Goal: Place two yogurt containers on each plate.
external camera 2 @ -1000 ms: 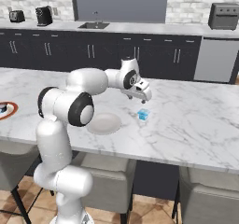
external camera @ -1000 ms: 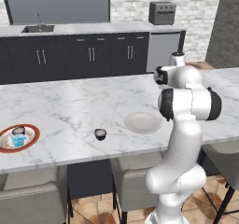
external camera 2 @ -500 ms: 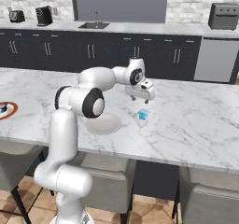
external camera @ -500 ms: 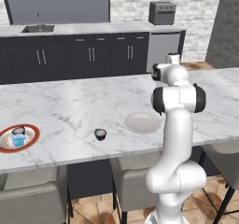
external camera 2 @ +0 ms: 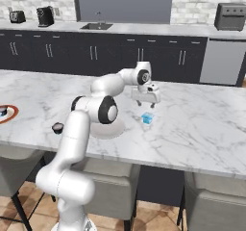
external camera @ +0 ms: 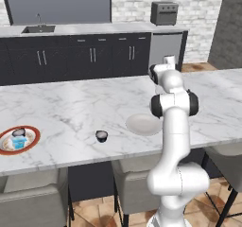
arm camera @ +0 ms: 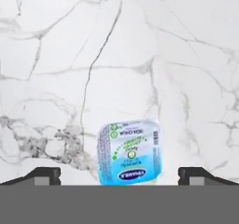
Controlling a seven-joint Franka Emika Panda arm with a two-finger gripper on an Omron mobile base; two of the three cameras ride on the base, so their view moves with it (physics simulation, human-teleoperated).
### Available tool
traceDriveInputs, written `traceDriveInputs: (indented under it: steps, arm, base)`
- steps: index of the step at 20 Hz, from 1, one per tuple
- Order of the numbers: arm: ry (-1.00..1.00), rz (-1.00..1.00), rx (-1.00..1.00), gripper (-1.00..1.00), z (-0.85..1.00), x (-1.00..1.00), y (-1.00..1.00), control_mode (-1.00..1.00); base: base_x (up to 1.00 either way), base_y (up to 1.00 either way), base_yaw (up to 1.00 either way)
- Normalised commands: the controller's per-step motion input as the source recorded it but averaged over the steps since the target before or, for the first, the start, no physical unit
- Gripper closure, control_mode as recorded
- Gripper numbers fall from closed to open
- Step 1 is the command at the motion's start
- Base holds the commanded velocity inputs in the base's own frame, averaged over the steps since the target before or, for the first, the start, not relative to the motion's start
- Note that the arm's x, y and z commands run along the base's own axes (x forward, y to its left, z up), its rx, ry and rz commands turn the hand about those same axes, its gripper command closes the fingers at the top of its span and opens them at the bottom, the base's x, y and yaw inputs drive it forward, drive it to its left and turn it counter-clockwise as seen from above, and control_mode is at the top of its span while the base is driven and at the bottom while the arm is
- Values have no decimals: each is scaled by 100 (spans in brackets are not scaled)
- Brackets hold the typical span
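A light blue yogurt container (external camera 2: 147, 118) stands on the marble counter, right of the plain pale plate (external camera 2: 111, 130). My gripper (external camera 2: 146, 100) hangs open just above it. In the hand view that cup (arm camera: 130, 153) lies low in the middle, between my two fingertips (arm camera: 44, 175), untouched. A dark yogurt container (external camera: 101, 135) sits alone on the counter left of the plain plate (external camera: 143, 124). The red-rimmed plate (external camera: 6, 135) at far left carries a dark cup (external camera: 19, 133) and a light blue cup (external camera: 19, 143). My own arm covers part of the plain plate.
Stools (external camera: 28, 200) are tucked under the counter's near edge. Across an aisle runs a back counter with dark cabinets, a sink (external camera: 38, 28) and a toaster oven (external camera: 164, 13). A broad stretch of marble (external camera 2: 206, 124) lies to the right of the blue cup.
The arm's elbow has swung upright and the open hand has crept slightly down toward the light blue cup. The cups and plates have not moved.
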Motion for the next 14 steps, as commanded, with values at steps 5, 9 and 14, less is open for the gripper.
traceDriveInputs:
  steps: [5,9,14]
  arm:
    - [3,0,0,-100,-30,-12,-7,-100]
    - [-12,0,1,-100,-3,-57,-2,-100]
    - [-12,0,3,-100,-29,-79,1,-100]
  base:
    - [0,0,0]
    - [0,0,0]
    - [0,0,0]
